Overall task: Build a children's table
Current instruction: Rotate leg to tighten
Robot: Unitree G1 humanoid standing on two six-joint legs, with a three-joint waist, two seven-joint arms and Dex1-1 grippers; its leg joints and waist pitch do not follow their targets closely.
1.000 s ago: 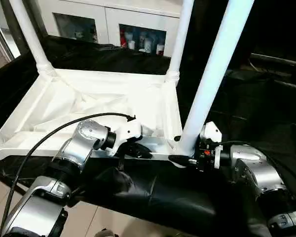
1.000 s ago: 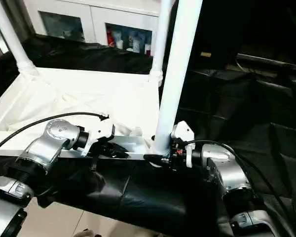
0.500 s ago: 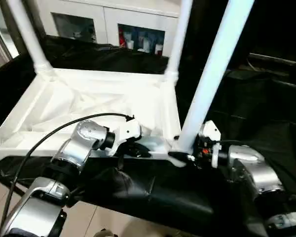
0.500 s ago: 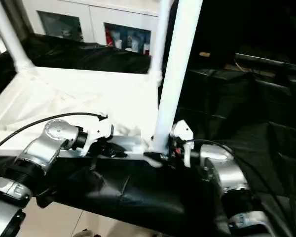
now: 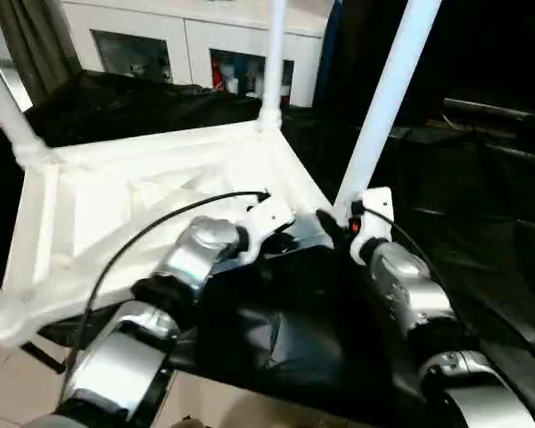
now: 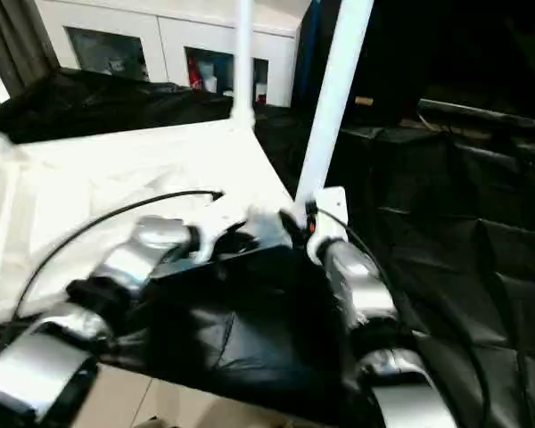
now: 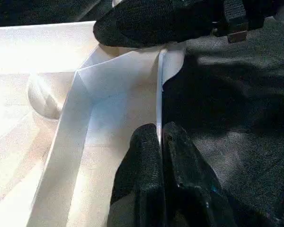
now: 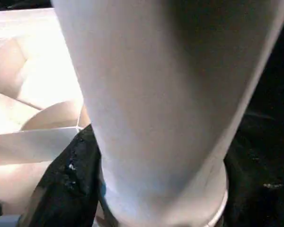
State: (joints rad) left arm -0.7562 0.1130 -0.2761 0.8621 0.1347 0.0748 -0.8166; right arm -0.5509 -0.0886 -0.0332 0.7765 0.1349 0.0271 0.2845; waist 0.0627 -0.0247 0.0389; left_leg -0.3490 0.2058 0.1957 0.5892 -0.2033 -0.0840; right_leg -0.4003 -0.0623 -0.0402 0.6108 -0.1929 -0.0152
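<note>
Table top [image 5: 152, 192] rim pinched by left claw [image 7: 161, 142]; right claw [image 8: 92, 189] clasps a leg [image 5: 388, 98].

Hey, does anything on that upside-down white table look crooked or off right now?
Nothing looks broken or spilled. The table top lies underside up on the black cloth, and its legs stand in the corner sockets. The top sits skewed to the cloth's front edge.
</note>
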